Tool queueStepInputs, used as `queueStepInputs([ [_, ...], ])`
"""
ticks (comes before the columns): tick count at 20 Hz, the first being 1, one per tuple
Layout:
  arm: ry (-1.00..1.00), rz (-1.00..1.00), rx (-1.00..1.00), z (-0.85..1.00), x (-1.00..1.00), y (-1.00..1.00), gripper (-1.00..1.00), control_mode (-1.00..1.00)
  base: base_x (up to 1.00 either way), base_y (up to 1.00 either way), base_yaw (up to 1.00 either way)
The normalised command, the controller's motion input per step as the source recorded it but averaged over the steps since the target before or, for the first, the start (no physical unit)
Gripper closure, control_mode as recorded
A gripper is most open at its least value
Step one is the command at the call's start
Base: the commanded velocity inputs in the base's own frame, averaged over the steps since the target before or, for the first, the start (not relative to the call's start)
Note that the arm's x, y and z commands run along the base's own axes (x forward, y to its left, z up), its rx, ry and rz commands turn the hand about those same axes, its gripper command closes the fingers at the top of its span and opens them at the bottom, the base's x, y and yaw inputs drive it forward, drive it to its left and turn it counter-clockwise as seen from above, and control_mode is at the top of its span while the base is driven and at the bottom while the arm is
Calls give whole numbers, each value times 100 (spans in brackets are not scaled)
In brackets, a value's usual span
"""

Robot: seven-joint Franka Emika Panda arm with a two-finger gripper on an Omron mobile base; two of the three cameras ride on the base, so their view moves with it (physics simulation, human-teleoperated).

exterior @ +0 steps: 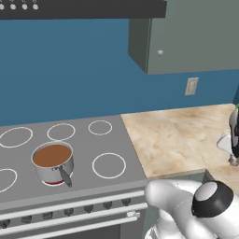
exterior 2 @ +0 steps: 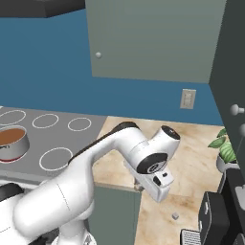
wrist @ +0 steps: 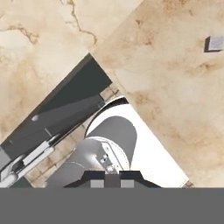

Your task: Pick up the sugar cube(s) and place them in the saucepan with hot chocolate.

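The saucepan with hot chocolate [exterior: 52, 162] stands on the grey stove at the front left, its dark handle toward the stove's front; it also sits at the far left [exterior 2: 12, 141]. One sugar cube [exterior 2: 175, 216] lies loose on the marble counter near its front edge, seen small and grey at the upper right in the hand view [wrist: 215, 43]. My gripper [wrist: 112, 183] holds nothing. The white hand [exterior 2: 155, 179] hangs over the counter's front edge, well right of the stove.
White burner rings [exterior: 108, 165] mark the stove top around the pan. A potted plant [exterior 2: 224, 148] and a dark appliance [exterior 2: 215, 215] stand at the counter's right end. A grey wall cabinet [exterior 2: 153, 38] hangs overhead. Below the hand are the counter edge and cabinet front [wrist: 65, 113].
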Motion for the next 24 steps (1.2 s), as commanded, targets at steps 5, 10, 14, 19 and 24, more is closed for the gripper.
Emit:
queueStepInputs([
  [5, -26, 13, 0, 26, 1, 96, 100, -100, 0, 0, 0],
  [10, -21, 16, 0, 46, 19, 100, 100, -100, 0, 0, 0],
  [14, -9, 26, 0, 51, 47, 94, 100, -100, 0, 0, 0],
  [19, 0, 29, 0, 55, 48, 77, 100, -100, 0, 0, 0],
  [24, 12, 35, 0, 38, 53, 62, 100, -100, 0, 0, 0],
])
